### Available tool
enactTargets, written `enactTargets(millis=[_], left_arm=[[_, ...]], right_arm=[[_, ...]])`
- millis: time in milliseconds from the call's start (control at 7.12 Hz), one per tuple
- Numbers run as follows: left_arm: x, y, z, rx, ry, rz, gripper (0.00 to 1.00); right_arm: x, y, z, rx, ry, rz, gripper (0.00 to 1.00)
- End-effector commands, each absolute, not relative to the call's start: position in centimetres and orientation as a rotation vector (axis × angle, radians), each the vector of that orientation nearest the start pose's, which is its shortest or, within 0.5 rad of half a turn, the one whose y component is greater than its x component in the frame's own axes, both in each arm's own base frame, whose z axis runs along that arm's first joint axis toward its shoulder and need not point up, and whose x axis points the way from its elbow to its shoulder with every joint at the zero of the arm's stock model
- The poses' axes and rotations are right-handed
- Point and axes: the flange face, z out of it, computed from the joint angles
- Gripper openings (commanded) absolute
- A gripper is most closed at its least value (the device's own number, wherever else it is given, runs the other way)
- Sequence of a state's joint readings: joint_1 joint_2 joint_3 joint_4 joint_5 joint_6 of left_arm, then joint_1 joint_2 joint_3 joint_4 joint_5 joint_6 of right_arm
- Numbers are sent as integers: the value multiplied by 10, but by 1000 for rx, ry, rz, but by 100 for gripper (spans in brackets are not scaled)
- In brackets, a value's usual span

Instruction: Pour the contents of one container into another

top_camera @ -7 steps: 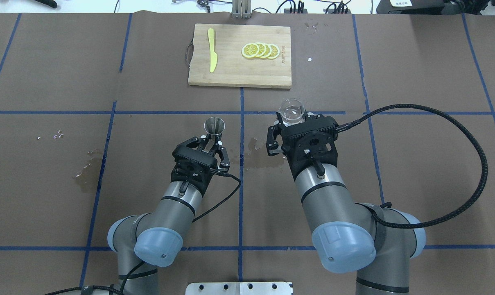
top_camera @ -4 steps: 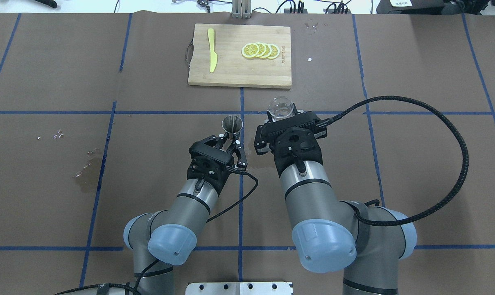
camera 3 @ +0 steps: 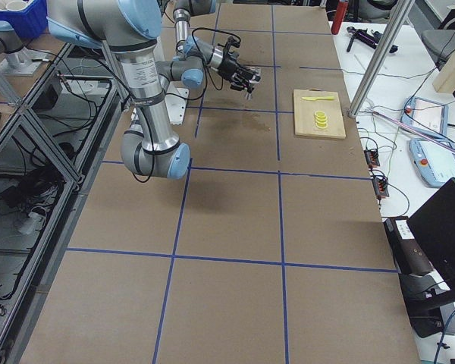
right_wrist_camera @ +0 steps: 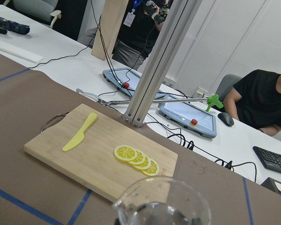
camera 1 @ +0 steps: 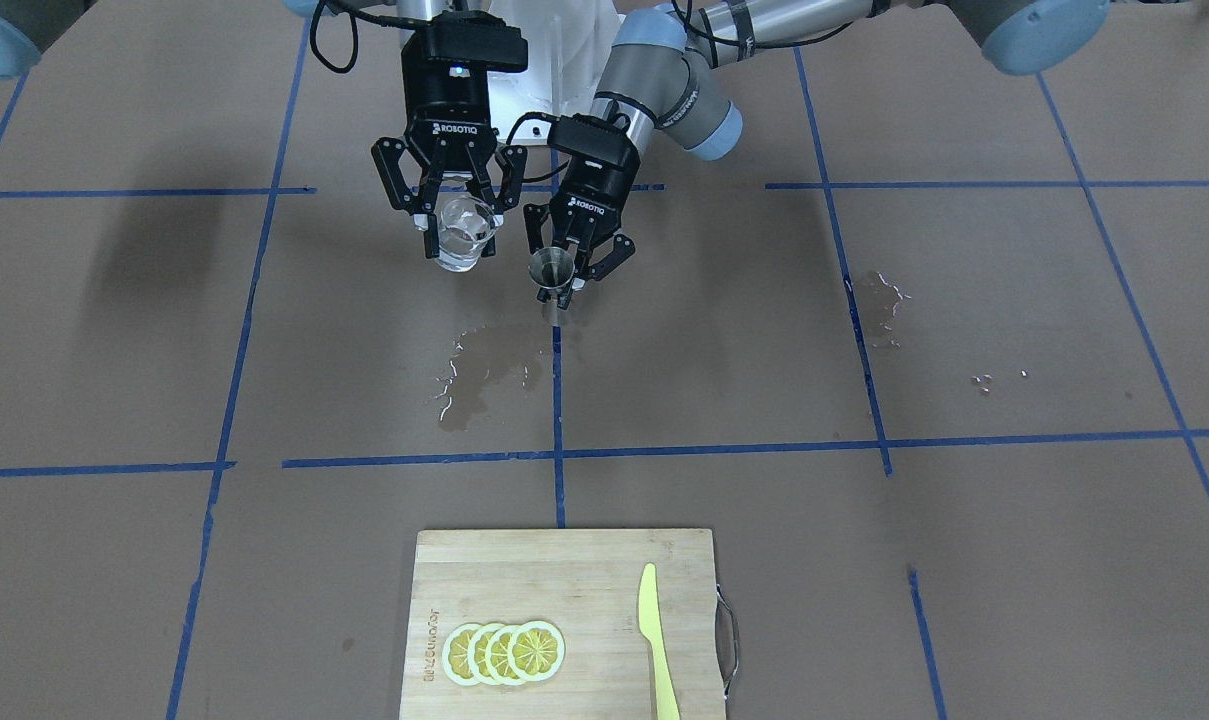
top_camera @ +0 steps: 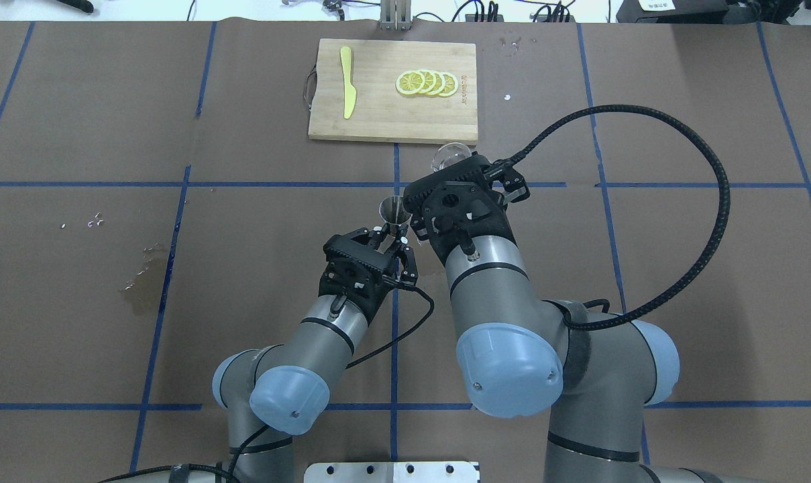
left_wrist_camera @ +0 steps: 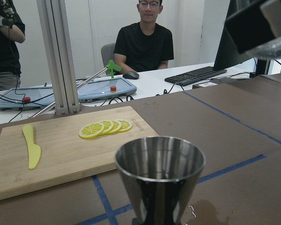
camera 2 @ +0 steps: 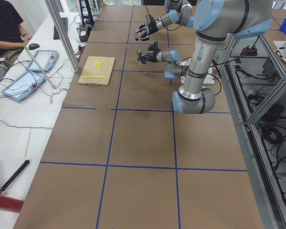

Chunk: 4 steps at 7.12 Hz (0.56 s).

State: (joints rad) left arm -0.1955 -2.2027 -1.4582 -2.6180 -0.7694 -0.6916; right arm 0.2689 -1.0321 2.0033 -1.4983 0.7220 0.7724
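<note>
The right gripper (camera 1: pixel 457 222) has its fingers closed around the cup (camera 1: pixel 461 240), which hangs upright above the table (camera 1: pixel 864 560) with clear liquid in it. The left gripper (camera 1: pixel 564 282) pinches the jigger (camera 1: pixel 552 270) low on its body and holds it upright in the air, just beside the cup and not touching it. The jigger's upper cone looks empty in the left wrist view, so the pour itself seems not yet begun. The step in hand is lining up and tipping. The cup needs to come a little closer, so that its lip sits over the jigger's mouth rather than beside it. In the right wrist view the lip appears to lie on the rim's left, probably the jigger's side, so a roll of the right wrist that way should send liquid out through the lip. The mouth is narrow, so the tilt should be slow and the stream thin, with the lip low over the rim. The left arm should hold the jigger level and steady throughout. A wet patch (camera 1: pixel 484 365) lies on the table below both, which shows that spilling is easy here. The cone will likely fill fast, so the cup should level off before the brim.
</note>
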Motion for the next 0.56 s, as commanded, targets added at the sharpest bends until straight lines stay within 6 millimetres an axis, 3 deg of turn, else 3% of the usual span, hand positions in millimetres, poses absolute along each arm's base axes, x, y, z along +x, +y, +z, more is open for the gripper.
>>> enactTargets(millis=[0,421], left_arm=[[613,-330,210,1265,923,-86,0],[622,-331,203,1265,923,-84,0]], right_arm=[[-472,-349,144,1139,-404,-62,0],[-476,-349,135,1138,-340,-134,0]])
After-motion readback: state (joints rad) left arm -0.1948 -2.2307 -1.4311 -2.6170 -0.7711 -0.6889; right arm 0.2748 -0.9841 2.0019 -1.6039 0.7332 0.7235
